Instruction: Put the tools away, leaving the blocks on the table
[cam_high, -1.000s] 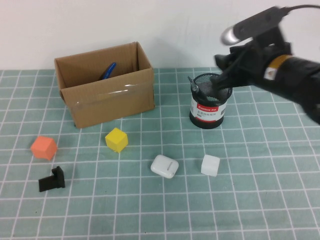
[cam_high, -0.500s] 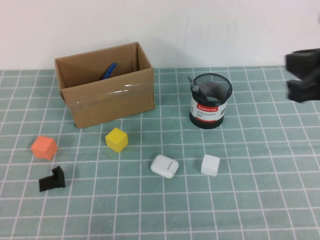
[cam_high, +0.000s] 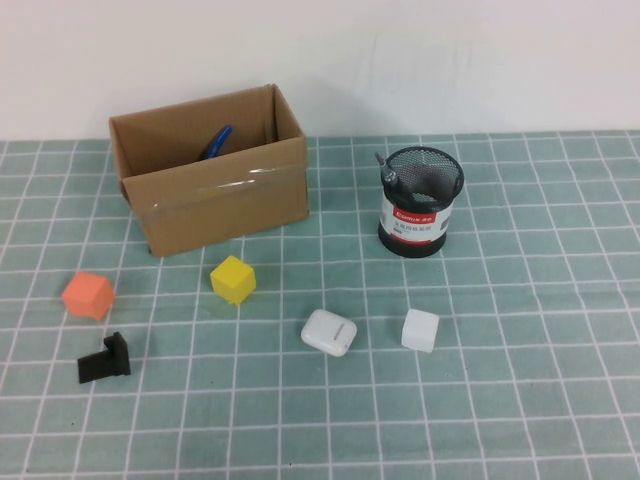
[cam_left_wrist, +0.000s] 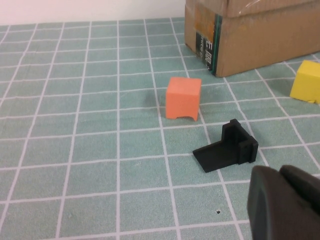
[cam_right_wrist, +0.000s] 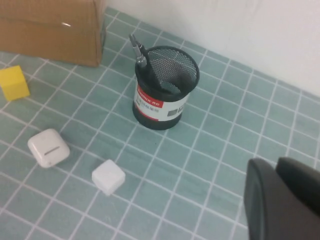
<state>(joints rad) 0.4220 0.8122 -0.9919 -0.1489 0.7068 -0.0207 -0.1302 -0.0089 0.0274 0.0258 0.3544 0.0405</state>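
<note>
Tools appear to be stowed already: judged from how things lie, the putting-away step is done or nearly so, and neither gripper carries anything that can be seen. The right gripper (cam_right_wrist: 280, 200) shows only as a dark bulk at the edge of its own wrist view, high above the table (cam_high: 540, 400), and whether its fingers are open or closed cannot be told. Nearest below and ahead of it sits the white cube (cam_right_wrist: 108, 176), then the white earbud case (cam_right_wrist: 48, 147), and farther ahead the black mesh pen holder (cam_right_wrist: 165, 87) with a thin metal-tipped tool (cam_right_wrist: 138, 52) standing in it. The left gripper (cam_left_wrist: 285, 202) likewise shows only as a dark corner in its wrist view, its finger state unreadable; just ahead of it lies the small black L-shaped bracket (cam_left_wrist: 227, 146), beyond that the orange cube (cam_left_wrist: 183, 97), then the yellow cube (cam_left_wrist: 306, 81) and the cardboard box (cam_left_wrist: 250, 35). In the high view, where neither arm appears, a blue handle (cam_high: 216, 141) pokes up inside the box. The next move calls for checking that no tool is left out; the cubes should stay put.
</note>
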